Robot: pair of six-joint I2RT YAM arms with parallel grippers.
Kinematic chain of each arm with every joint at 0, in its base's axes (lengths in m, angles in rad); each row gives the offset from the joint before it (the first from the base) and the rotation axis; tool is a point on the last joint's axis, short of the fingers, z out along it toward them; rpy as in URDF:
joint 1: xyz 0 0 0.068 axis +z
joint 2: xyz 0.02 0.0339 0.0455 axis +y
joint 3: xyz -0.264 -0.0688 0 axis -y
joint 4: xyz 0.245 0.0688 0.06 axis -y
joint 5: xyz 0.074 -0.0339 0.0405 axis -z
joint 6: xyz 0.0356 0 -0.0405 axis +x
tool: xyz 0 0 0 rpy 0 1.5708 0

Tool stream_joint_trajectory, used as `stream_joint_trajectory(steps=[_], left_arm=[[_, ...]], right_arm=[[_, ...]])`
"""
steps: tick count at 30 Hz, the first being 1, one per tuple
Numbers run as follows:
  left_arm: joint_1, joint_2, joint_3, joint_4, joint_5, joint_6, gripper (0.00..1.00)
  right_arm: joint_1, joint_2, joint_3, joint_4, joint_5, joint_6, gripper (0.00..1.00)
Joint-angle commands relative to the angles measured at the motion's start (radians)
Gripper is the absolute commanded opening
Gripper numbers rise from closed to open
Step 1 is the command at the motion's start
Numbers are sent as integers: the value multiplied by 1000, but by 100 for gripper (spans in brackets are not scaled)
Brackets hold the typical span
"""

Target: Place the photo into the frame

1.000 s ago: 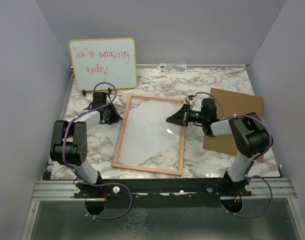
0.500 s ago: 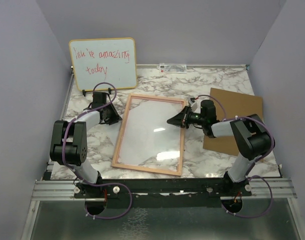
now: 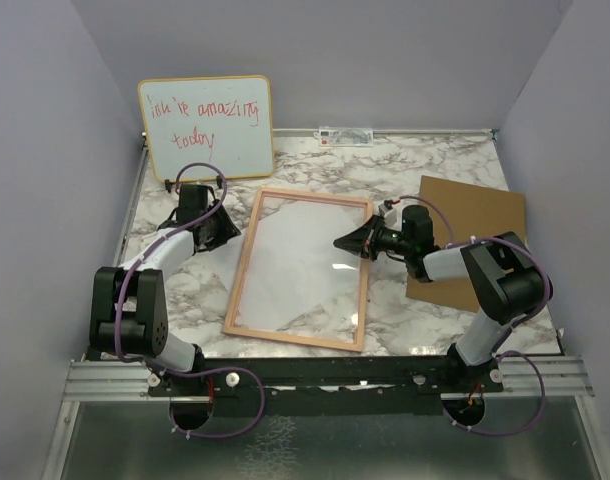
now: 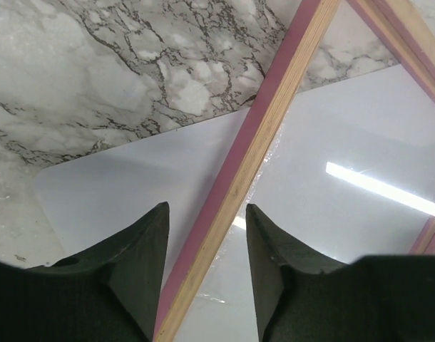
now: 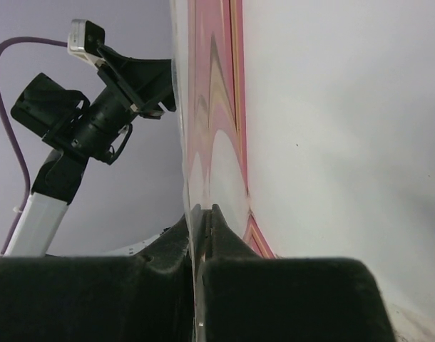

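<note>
We have the left gripper with jaws standing apart, the left border of the frame running up between its two fingers. We can't tell whether either pad touches the wood. The right gripper has its fingers pressed together on a thin sheet edge, tip reaching in over the frame's right border. We read that sheet as the frame's clear cover, though the wrist view is too grazing to be sure. The photo shows its plain white side up and sits skewed in the frame's opening, with marble showing through at the far-left and near-right corners. On the left, a rounded corner of it passes under the border and sticks out onto the table. The frame lies mid-table, long side running away from the arm bases, slightly rotated. The board lies right of the frame, apart from it, with the right arm crossing over it. The whiteboard with red writing stands at the far left, beyond the left gripper.
</note>
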Motion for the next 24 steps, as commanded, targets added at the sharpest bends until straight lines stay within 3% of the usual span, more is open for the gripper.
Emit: stream_joint_trajectory(steps=[1,24], left_arm=[[1,-23,-46,-41,-6,-10,44],[1,57,-96,-19,141,-12,24]], right_arm=[[13,-17,-25,46,52,49,3],[25,3,-74,135,70,173,2]])
